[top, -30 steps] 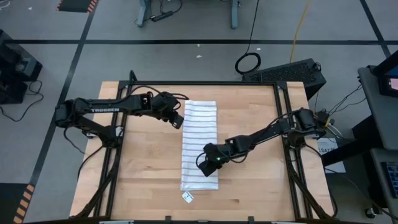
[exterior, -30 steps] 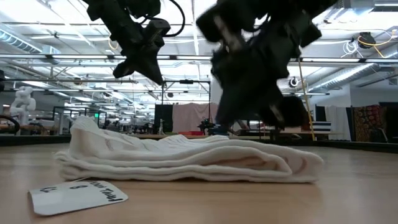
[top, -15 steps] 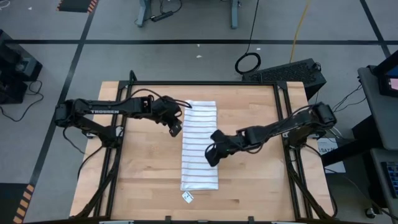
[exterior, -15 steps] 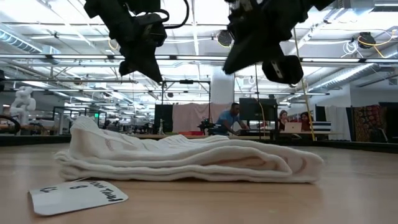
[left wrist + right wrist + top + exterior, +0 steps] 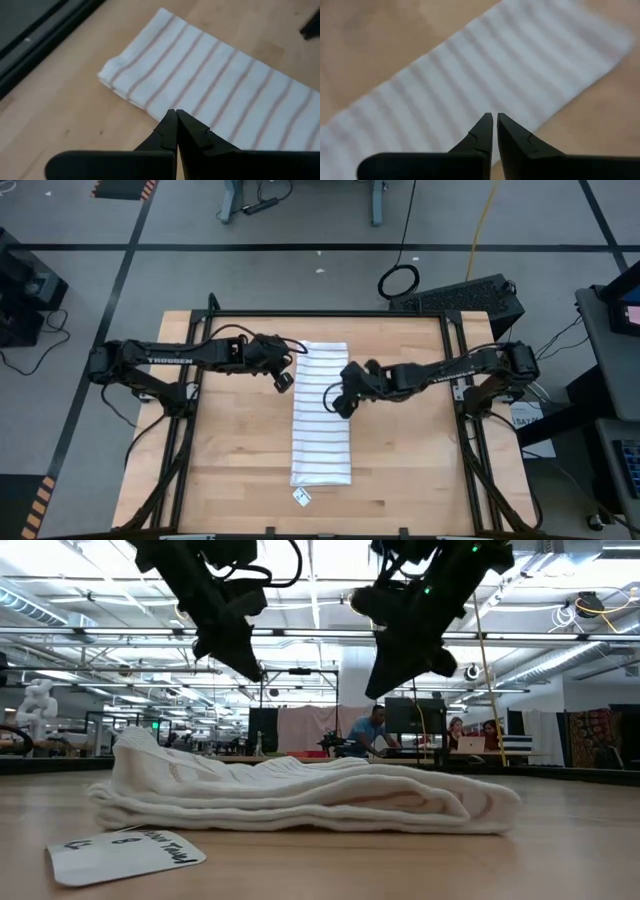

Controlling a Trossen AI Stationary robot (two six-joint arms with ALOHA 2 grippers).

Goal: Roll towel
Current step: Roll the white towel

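A grey floor [image 5: 300, 270] crossed by dark tape lines surrounds the wooden table [image 5: 230, 470]; beyond it, ceiling strip lights [image 5: 90, 585] and seated people [image 5: 372, 732] at desks.

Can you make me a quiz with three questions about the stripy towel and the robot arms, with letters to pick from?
1. Where is the towel lying?
A. Flat on the wooden table
B. On the grey floor
C. Hanging from an arm

2. What colour are the towel's narrow stripes?
A. Bright yellow
B. Dark
C. Green

3. What are the left gripper and the right gripper doing with their fingers?
A. Both pinch the towel
B. Both spread wide
C. Both shut, holding nothing

Answers:
1. A, the high view shows it folded into a long strip in the middle of the table.
2. B, dark lines cross the white cloth.
3. C, each wrist view shows the fingers pressed together above the towel, and the low view shows both grippers up in the air.
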